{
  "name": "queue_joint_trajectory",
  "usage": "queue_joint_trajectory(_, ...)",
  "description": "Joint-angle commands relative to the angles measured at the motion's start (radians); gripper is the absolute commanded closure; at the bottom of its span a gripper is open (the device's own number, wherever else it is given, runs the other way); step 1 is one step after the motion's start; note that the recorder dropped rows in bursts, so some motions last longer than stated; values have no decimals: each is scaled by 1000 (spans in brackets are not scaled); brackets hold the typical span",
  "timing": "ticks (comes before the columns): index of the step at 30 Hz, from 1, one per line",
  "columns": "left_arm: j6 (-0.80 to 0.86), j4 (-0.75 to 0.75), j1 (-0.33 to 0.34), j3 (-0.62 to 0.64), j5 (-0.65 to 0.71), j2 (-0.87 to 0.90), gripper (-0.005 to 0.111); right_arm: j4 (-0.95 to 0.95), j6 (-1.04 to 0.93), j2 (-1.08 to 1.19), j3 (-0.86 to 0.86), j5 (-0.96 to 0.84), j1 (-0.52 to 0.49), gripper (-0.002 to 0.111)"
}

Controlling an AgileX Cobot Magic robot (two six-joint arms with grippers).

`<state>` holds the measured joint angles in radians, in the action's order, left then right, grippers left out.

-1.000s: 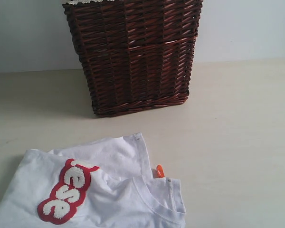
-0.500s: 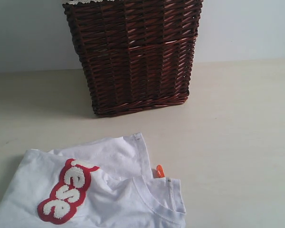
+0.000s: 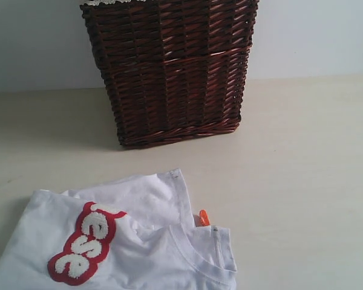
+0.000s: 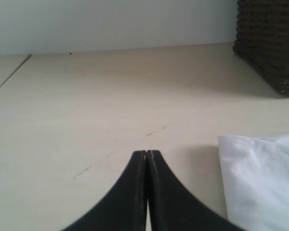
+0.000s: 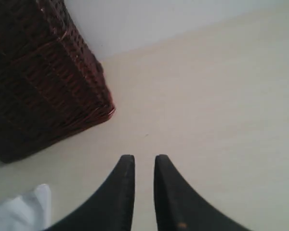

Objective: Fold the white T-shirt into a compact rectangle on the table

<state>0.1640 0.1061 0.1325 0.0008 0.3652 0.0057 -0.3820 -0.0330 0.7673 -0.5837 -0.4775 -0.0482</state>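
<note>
The white T-shirt (image 3: pixel 145 241) lies partly folded at the near left of the table (image 3: pixel 302 181), its red band with fuzzy white letters (image 3: pixel 85 244) facing up and an orange neck tag (image 3: pixel 203 217) at the collar. Neither gripper shows in the exterior view. My left gripper (image 4: pixel 147 153) hangs over bare table beside the shirt's edge (image 4: pixel 260 178), fingertips pressed together on nothing. My right gripper (image 5: pixel 144 159) hovers over bare table with a narrow empty gap between its fingers; a corner of the shirt (image 5: pixel 24 211) lies off to one side.
A tall dark wicker basket (image 3: pixel 169 66) stands at the back of the table against the pale wall, behind the shirt. It also shows as the basket (image 4: pixel 269 43) in the left wrist view and the basket (image 5: pixel 38 72) in the right wrist view.
</note>
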Motion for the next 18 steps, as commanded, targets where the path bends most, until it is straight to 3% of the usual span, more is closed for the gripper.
queue_joint_trajectory(1,1,3,1,-1,-6,-6,107,-199,-6,337,-235,-246,2,91)
queue_joint_trajectory(3,1,3,1,-1,-6,-6,107,-303,-241,455,-287,-350,2,92)
queue_joint_trajectory(7,1,3,1,-1,-6,-6,107,-607,-1114,660,-319,-675,15,94)
queue_joint_trajectory(9,1,3,1,-1,-6,-6,107,-609,-1337,732,-319,-744,61,94)
queue_joint_trajectory(14,1,3,1,-1,-6,-6,107,-540,-1623,841,-319,-728,235,88)
queue_joint_trajectory(17,1,3,1,-1,-6,-6,107,-525,-1755,900,-319,-572,353,69)
queue_joint_trajectory(18,1,3,1,-1,-6,-6,107,-535,-1778,926,-319,-493,395,57)
